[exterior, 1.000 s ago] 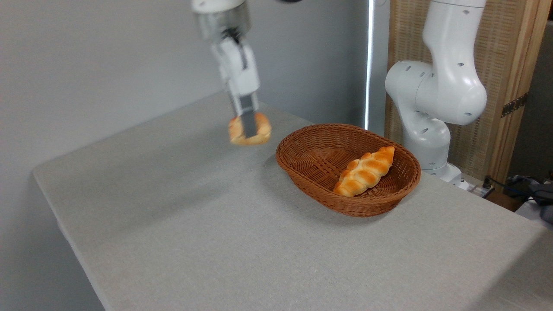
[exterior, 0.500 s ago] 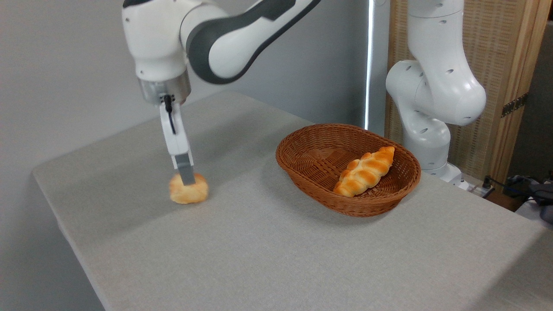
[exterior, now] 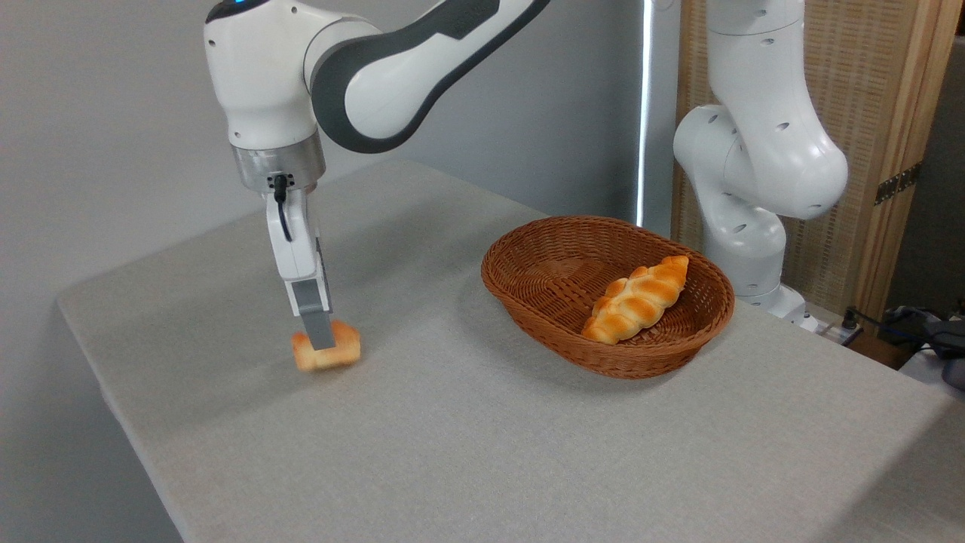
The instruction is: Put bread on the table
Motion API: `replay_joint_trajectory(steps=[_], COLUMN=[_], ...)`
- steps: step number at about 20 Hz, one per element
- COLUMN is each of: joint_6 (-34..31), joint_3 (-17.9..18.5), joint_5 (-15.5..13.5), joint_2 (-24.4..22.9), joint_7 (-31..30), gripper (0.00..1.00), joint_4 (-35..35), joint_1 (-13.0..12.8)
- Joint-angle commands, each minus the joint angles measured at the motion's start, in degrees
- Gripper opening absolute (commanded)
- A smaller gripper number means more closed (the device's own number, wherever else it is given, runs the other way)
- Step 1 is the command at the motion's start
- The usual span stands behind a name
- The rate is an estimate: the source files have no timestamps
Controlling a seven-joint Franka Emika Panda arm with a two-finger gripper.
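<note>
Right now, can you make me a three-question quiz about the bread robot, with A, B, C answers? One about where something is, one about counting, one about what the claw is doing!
1. Where is the long braided loaf?
A. In the wicker basket
B. On the bare table
C. In the gripper

2. How many breads can you see in all?
A. One
B. Two
C. Four

3. What is the gripper doing with the small bun?
A. Hanging open, far above it
B. Opening to let go of it, low down at the table
C. Pushing it into the basket

Answers:
1. A, the loaf lies inside the brown basket.
2. B, there is one small bun and one braided loaf.
3. B, a grey finger crosses the bun's front, letting go of it, left of the basket; whether the bun touches the cloth cannot be told.
</note>
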Motion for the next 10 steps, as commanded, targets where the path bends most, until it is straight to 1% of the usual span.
replay_joint_trajectory(steps=[1, 2, 4, 6, 8, 10], joint_6=[0.8, 0.8, 0.5, -0.8, -4.5, -11.7], joint_3=[1.1, 1.2, 2.9, 3.5, 4.4, 4.5], joint_5=[0.8, 0.8, 0.5, 0.2, 0.2, 0.2], joint_2=[-1.1, -1.7, -2.8, -4.9, -6.8, -7.2], joint_7=[0.0, -0.1, -1.0, -4.4, -10.5, -15.9], gripper=[1.0, 1.0, 1.0, 1.0, 1.0, 1.0], joint_4=[1.6, 1.7, 1.8, 1.9, 2.4, 6.2], joint_1=[0.0, 0.1, 0.1, 0.1, 0.1, 0.5])
